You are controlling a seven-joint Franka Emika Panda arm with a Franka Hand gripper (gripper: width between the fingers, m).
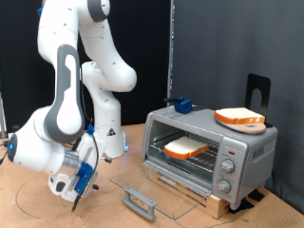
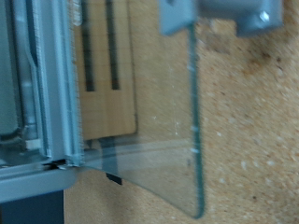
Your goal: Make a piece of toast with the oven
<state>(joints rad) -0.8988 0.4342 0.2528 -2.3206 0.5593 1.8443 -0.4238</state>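
- A silver toaster oven (image 1: 211, 147) stood on a wooden board at the exterior view's right side of the cork-topped counter (image 1: 38, 204).
- Its glass door (image 1: 142, 190) lay folded fully down and flat toward the exterior view's bottom, with the grey bar handle (image 1: 141, 201) at the door's free edge, leaving the cavity open for loading.
- The piece of toast (image 1: 186, 147) lay flat on the wire rack (image 1: 195, 160) inside the oven, pale face up.
- A second slice (image 1: 239, 118) sat on the oven's roof, out of the way.
- The gripper (image 1: 78, 185) hung low near the counter's left edge in the exterior view, well apart from the door handle.
- It held nothing visible; its fingers were spread fully open.
- The wrist view showed the door's glass edge and handle, blurred.
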